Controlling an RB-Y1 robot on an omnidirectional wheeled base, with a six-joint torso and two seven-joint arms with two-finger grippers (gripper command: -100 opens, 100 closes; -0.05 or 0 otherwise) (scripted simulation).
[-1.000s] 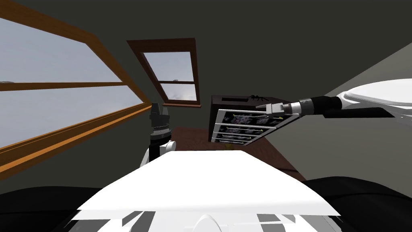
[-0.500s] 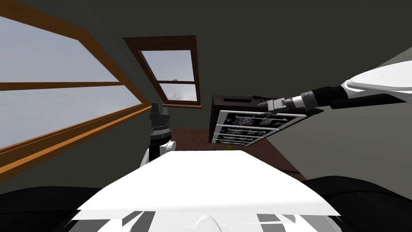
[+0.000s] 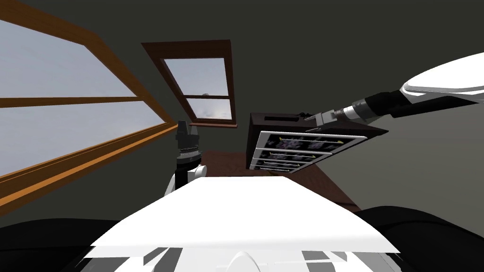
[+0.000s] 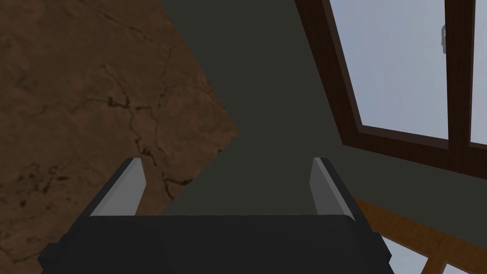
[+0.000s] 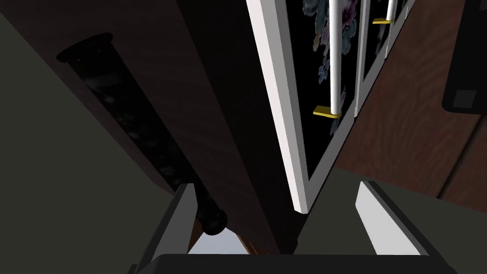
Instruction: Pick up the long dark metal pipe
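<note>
A long dark pipe (image 5: 138, 123) with flared ends lies along the back edge of a dark brown cabinet's top (image 5: 204, 95), close to the wall. My right gripper (image 5: 275, 186) is open, and its fingers straddle the cabinet's top front edge. The pipe's near end sits just beside one fingertip (image 5: 184, 190), inside the gap. In the head view the right gripper (image 3: 313, 116) reaches over the cabinet top (image 3: 276, 123) from the right. My left gripper (image 3: 184, 128) is raised near the chest's left side, open (image 4: 227, 162) and holding nothing.
The cabinet front has white-framed drawers (image 3: 302, 142) with dark floral panels and white bar handles (image 5: 336, 57) on yellow mounts. A grey wall (image 5: 57, 181) stands right behind the pipe. Brown floor (image 3: 227, 163) lies before the cabinet, and windows (image 3: 203, 87) are to the left.
My right arm has shifted only slightly, its gripper staying at the cabinet's top edge. The left arm has not moved.
</note>
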